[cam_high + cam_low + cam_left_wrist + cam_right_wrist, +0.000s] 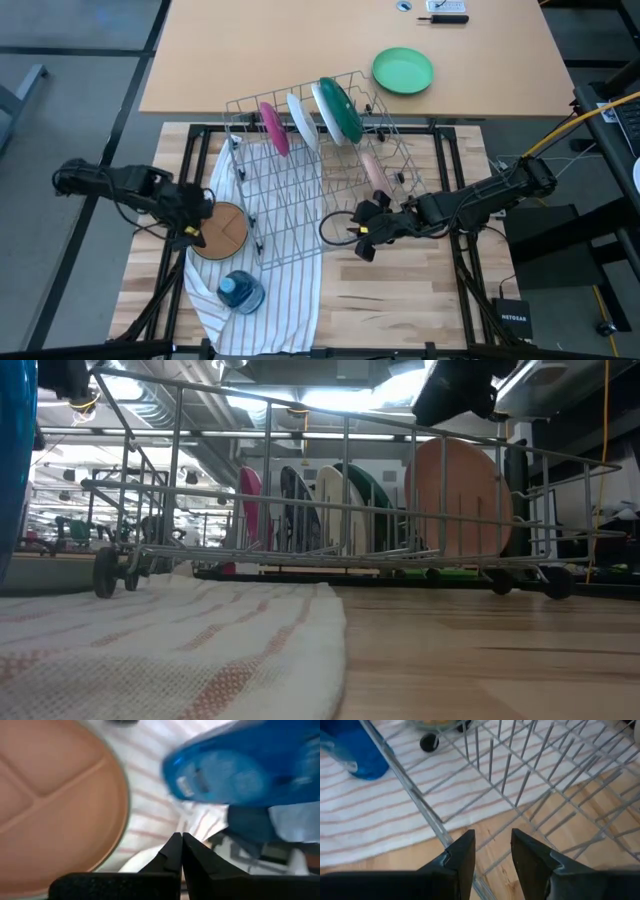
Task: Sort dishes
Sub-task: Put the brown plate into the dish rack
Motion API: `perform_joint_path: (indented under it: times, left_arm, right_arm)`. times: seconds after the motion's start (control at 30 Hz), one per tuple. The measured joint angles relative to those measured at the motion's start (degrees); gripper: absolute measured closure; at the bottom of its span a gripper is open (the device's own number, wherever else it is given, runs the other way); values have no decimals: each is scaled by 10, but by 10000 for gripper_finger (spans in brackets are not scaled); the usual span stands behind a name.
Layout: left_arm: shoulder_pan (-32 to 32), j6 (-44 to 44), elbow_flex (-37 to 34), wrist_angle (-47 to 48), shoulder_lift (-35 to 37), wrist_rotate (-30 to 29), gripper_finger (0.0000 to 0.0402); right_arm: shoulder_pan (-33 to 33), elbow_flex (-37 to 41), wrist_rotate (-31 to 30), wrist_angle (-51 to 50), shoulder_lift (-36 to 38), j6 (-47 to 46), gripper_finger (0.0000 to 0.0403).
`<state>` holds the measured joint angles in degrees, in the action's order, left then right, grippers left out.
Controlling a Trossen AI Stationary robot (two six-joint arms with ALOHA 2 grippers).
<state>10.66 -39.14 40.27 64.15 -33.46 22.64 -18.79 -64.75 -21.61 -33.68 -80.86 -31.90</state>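
The brown plate (pixel 226 230) lies flat on the striped towel (pixel 270 290), left of the wire rack (pixel 320 180), and your left gripper (pixel 193 232) sits at its left edge. In the left wrist view its fingers (pixel 172 851) are pinched together with nothing visibly between them, just beside the plate rim, so judge that no grip is made. The blue container (pixel 241 291) stands nearer, close to those fingers, which crowds any approach. Your right gripper (pixel 364 238) hovers at the rack's near right corner, fingers (pixel 462 852) parted and empty over the wires. In the rack the magenta plate (pixel 273 127), white plate (pixel 302 120), green-backed plate (pixel 338 108) and pale pink plate (pixel 376 172) stand upright in slots, held apart by the tines
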Motion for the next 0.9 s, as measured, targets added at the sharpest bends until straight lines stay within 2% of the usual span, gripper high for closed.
perform_joint_path:
  times: [0.43,0.67,0.77,0.9]
  left_arm:
    - [89,-14,0,15,-162,-21,401]
    - [118,-29,0,18,-191,-25,397]
    - [124,-35,-1,6,-193,-45,395]
    - [124,-54,-12,-8,-193,-65,371]
  right_arm:
    - [0,0,-19,33,0,0,274]
    - [0,0,-24,33,0,0,274]
    - [0,0,-30,33,0,0,274]
    - [0,0,-33,50,-1,0,274]
